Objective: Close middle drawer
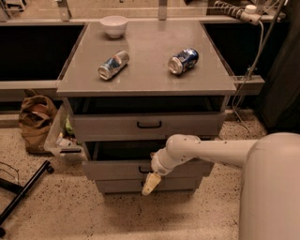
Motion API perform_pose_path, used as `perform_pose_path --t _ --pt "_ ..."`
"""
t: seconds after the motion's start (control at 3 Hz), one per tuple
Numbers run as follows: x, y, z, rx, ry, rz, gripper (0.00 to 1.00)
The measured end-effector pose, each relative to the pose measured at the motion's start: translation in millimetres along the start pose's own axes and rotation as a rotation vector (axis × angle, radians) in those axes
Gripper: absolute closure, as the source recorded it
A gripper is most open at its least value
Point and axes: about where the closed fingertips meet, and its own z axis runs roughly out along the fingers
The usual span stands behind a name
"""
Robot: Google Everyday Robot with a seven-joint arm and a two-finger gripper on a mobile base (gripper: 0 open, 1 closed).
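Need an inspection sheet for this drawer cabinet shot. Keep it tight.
Surface: cabinet top, grey, flat.
Job's things: middle drawer pulled out, not closed; top drawer also out.
Clutter: left can and right can on their sides; bowl at the back.
Grippers: tool hangs below the middle drawer's handle, in front of the cabinet.
Cables: power strip at rear right; floor cord at left.
Surroundings: brown bag, clear bin, black stand leg.
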Motion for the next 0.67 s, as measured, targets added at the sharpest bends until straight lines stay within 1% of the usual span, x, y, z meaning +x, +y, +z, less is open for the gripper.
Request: perform_pose_path --t 0.33,0.67 --pt "-6.6 -12.1 0.2 0.013 -0.018 -0.009 0.00" --pt "-8.1 -12.5 -20.6 0.060 -0.013 -0.017 0.00"
